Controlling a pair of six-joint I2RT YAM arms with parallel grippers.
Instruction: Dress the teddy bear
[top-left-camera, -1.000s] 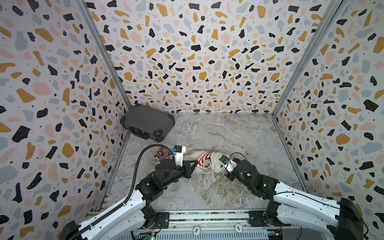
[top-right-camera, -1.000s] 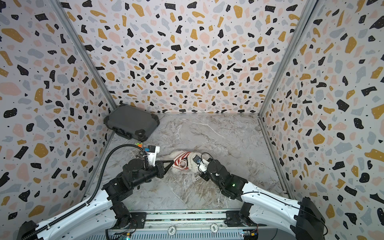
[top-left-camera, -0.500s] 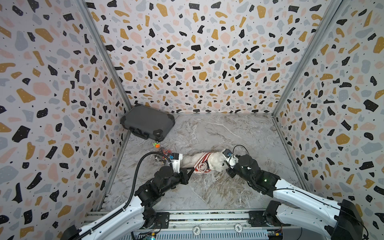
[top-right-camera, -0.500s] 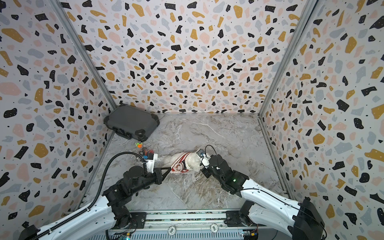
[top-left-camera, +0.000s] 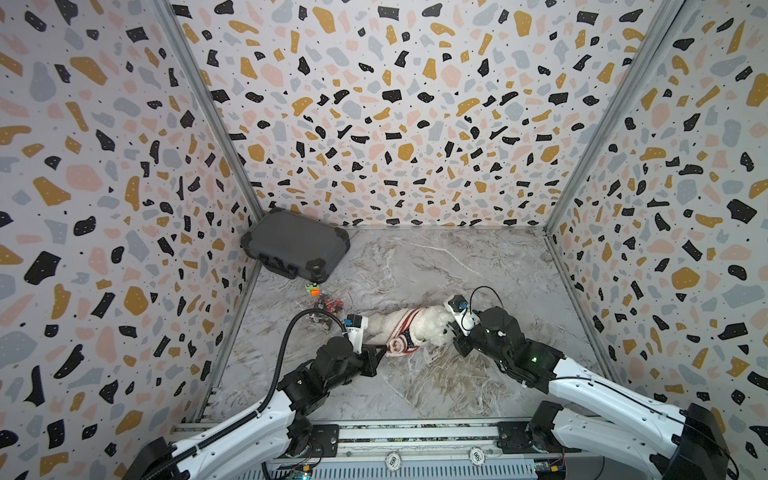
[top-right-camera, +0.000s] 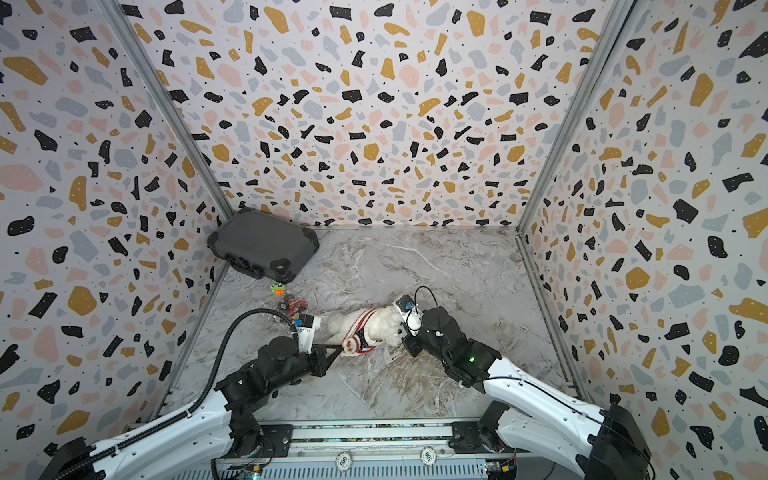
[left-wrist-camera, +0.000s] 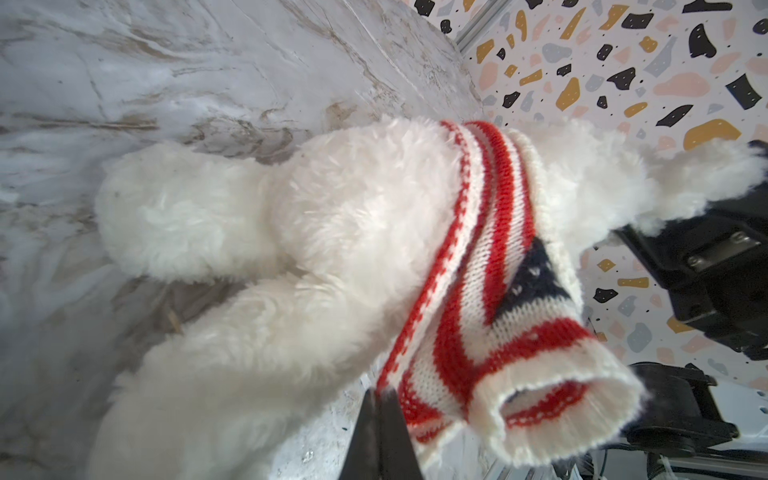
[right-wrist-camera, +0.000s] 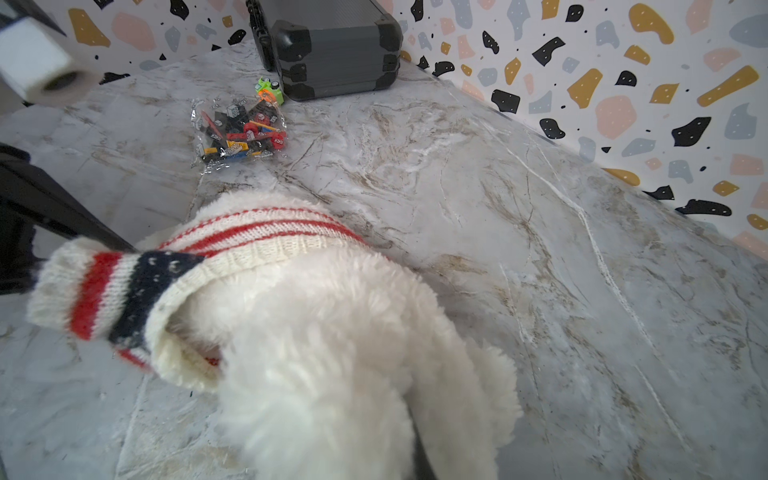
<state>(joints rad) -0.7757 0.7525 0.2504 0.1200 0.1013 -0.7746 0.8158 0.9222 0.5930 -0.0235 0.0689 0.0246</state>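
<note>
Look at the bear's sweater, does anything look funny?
Yes. The sweater is bunched around the chest of the teddy bear, not pulled down, and one sleeve dangles empty with no arm inside. The left gripper pinches its hem.

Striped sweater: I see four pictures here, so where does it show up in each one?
Top view: striped sweater mid-floor, on the teddy bear.
Top view: striped sweater there too, mid-floor.
Left wrist: close up, striped sweater bunched round the body, an open cuff nearest.
Right wrist: close up, striped sweater ringing the body.
Shared landmark: the white teddy bear wearing it, in all four views.
</note>
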